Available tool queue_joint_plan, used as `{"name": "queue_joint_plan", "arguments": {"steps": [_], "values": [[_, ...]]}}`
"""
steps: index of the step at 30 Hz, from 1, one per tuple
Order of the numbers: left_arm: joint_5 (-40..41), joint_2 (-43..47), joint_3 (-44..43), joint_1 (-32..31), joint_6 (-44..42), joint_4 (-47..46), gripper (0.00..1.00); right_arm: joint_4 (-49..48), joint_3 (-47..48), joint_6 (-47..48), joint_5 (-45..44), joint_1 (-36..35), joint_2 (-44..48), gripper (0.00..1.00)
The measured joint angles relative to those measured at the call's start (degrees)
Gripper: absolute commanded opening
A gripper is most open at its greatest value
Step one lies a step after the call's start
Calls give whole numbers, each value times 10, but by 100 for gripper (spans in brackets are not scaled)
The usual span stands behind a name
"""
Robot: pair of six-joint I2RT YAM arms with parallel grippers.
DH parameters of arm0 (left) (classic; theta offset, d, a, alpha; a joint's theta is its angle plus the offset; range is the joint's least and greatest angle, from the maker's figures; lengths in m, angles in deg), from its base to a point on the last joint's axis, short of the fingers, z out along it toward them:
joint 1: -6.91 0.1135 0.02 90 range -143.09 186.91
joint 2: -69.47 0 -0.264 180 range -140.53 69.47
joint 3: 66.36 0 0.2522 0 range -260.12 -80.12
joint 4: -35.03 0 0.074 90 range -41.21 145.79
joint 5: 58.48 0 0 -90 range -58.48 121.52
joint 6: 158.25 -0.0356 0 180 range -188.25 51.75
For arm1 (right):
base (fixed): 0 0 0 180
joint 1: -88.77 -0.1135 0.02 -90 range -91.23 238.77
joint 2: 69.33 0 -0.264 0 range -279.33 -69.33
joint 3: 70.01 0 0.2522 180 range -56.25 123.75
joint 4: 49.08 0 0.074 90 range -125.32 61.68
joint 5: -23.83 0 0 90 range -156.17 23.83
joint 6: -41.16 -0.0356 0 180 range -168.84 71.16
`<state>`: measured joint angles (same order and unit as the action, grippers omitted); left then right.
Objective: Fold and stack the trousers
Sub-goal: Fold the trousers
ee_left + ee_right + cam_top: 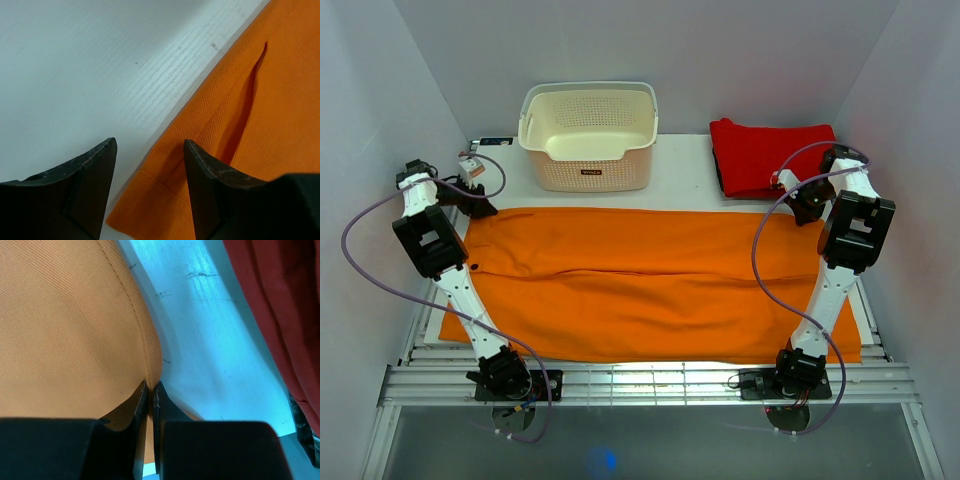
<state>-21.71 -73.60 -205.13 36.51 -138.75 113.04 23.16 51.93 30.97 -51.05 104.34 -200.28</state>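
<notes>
left claw [150, 142] gapes released, straddling the far-left corner of the orange trousers [650, 285], gripping nothing. right claw [152, 384] is clenched on their far-right hem. trousers lie flat on the worktop [685, 168], long axis left-to-right, one arm at each end.

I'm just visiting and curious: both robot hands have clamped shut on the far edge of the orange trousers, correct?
Not both. The right hand is shut on the far edge of the trousers. The left wrist view shows the left hand open, its fingers apart over the cloth's corner with nothing pinched.
</notes>
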Motion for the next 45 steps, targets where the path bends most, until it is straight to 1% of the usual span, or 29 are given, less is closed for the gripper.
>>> {"name": "queue_joint_plan", "arguments": {"steps": [4,11,14,18,19,21,22,24,25,27,31,34,39,45], "values": [[-12,2,2,0,4,0,67,0,0,0,0,0,0,8],[-11,5,9,0,2,0,67,0,0,0,0,0,0,8],[2,5,13,-1,-6,0,64,-1,0,0,-1,0,0,8],[25,3,24,-5,-18,3,52,-1,0,1,-2,0,1,8],[30,3,24,-5,-20,2,43,-1,0,1,-2,0,1,8],[36,3,24,-6,-24,0,36,-1,0,1,-2,0,1,8],[38,3,24,-6,-27,-2,29,-1,0,1,-2,0,1,8],[39,3,24,-6,-26,-1,22,-1,0,1,-1,0,1,8],[39,3,24,-6,-26,1,12,-1,0,1,-1,0,1,8],[37,3,24,-6,-24,4,1,-1,0,0,0,0,2,8],[32,7,29,-6,-14,-3,0,-4,0,-4,2,0,9,8],[28,32,65,-6,2,-36,0,-4,0,-9,8,1,26,8],[9,122,152,0,38,-105,0,-7,-12,-15,29,2,95,8],[-24,237,219,9,50,-145,0,-7,-50,-7,44,7,194,8]]}}
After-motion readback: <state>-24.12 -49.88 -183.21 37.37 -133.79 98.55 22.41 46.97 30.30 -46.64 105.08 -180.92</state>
